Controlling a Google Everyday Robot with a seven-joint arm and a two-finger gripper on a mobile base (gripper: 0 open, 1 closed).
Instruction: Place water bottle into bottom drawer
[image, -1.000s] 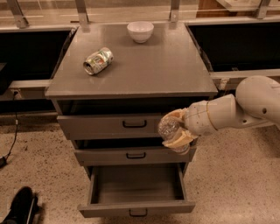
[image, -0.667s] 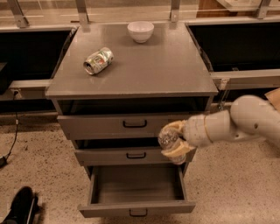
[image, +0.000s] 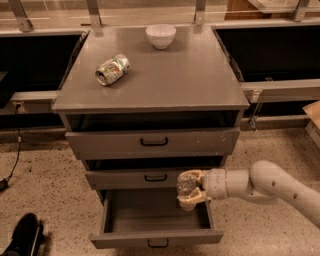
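The bottom drawer (image: 150, 220) of the grey cabinet is pulled open and shows a bare shallow tray with a small black handle on its front. My gripper (image: 189, 190) comes in from the right on a white arm and is shut on the water bottle (image: 185, 184), a small clear crinkled bottle. It holds the bottle above the drawer's right rear part, in front of the middle drawer's right end. The bottle's cap is hidden.
A crushed green-and-silver can (image: 112, 69) and a white bowl (image: 160, 35) sit on the cabinet top (image: 165, 80). The top drawer (image: 152, 142) and middle drawer (image: 135, 178) stand slightly ajar. A black shoe (image: 22, 240) lies on the floor at bottom left.
My gripper has moved down with the water bottle, from beside the top drawer's front to just over the open bottom drawer's right side.
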